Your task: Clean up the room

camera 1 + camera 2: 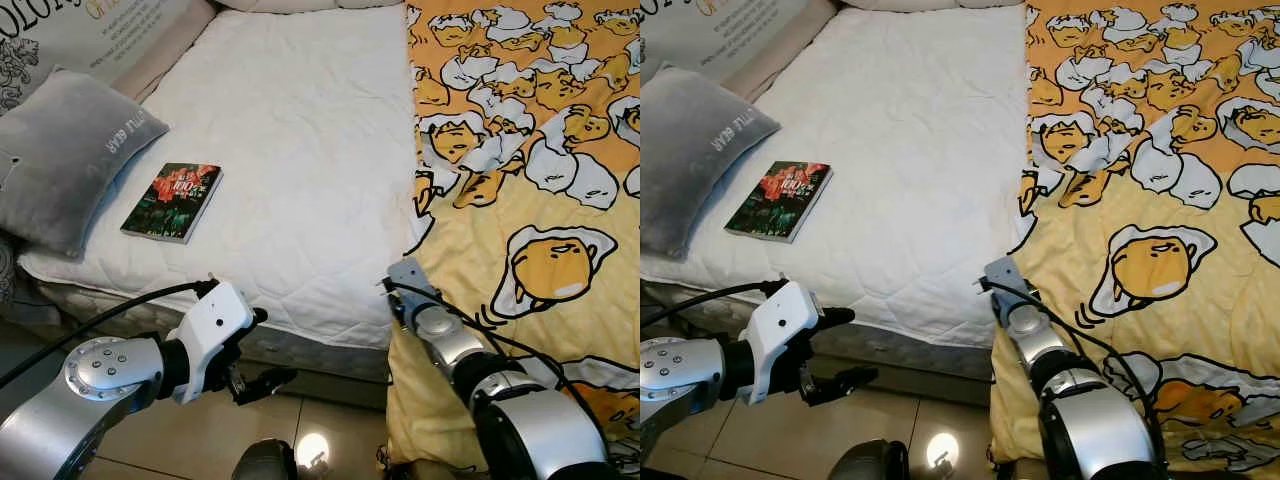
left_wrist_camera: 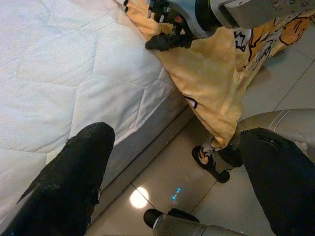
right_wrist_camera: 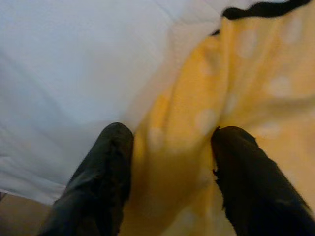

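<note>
A yellow blanket (image 1: 520, 180) printed with cartoon eggs covers the right half of the bed and hangs over its front edge. Bare white quilted mattress (image 1: 300, 140) makes up the left half. On it lies a dark book (image 1: 172, 202) with a red cover picture, beside a grey pillow (image 1: 60, 160). My right gripper (image 3: 170, 132) is at the blanket's left edge by the bed's front. It is open, with a fold of yellow cloth between the fingers (image 3: 106, 162). My left gripper (image 1: 275, 347) hovers open and empty over the floor, higher than the bed top and in front of the mattress's front edge.
Shiny beige floor tiles (image 1: 330, 425) run along the bed's front. The blanket's lower corner (image 2: 209, 157) reaches the floor. A printed cushion or headboard (image 1: 90, 30) stands behind the grey pillow at the far left.
</note>
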`<state>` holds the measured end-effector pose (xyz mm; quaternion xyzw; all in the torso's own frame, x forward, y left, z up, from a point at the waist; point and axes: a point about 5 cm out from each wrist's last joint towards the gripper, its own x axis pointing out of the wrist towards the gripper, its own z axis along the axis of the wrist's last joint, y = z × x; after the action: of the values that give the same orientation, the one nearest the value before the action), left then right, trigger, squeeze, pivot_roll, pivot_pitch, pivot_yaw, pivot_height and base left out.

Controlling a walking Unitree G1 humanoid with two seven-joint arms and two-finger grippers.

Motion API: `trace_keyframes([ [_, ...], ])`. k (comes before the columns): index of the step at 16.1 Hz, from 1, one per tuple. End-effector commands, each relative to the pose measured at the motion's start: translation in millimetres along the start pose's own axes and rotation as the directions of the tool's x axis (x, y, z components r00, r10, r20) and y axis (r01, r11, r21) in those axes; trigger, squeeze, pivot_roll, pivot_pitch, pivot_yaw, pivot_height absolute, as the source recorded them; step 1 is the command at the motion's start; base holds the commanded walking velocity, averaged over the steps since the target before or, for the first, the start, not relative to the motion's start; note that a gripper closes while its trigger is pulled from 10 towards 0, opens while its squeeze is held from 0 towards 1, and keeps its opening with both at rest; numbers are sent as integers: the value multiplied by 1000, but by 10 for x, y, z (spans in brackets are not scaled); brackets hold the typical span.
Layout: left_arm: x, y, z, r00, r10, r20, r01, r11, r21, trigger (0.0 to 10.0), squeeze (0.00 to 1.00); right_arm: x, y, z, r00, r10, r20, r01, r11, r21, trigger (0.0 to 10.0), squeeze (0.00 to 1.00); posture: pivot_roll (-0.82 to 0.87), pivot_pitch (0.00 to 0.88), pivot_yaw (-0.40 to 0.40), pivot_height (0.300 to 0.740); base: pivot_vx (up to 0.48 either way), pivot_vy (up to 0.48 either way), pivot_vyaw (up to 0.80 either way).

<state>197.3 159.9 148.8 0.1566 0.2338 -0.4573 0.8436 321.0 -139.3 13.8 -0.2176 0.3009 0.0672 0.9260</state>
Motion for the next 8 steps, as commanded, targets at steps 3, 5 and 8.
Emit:
trace_keyframes([
  [3,-18,-23,-12,1000,-7,-12,7,1000,-1,10000,0,-7,-35,-103,999,-15,-38,15,1000,0,0,0,246,140,90,740,0,0,0],
  [5,-13,-22,-14,1000,-6,-12,5,1000,-3,10000,0,-8,-33,-110,999,-9,-38,9,1000,14,0,0,247,136,89,740,0,0,0],
  [8,-18,-11,-12,1000,0,-12,0,1000,-1,10000,0,-10,-4,-117,999,6,-40,-5,999,32,0,0,253,124,85,740,0,0,0],
])
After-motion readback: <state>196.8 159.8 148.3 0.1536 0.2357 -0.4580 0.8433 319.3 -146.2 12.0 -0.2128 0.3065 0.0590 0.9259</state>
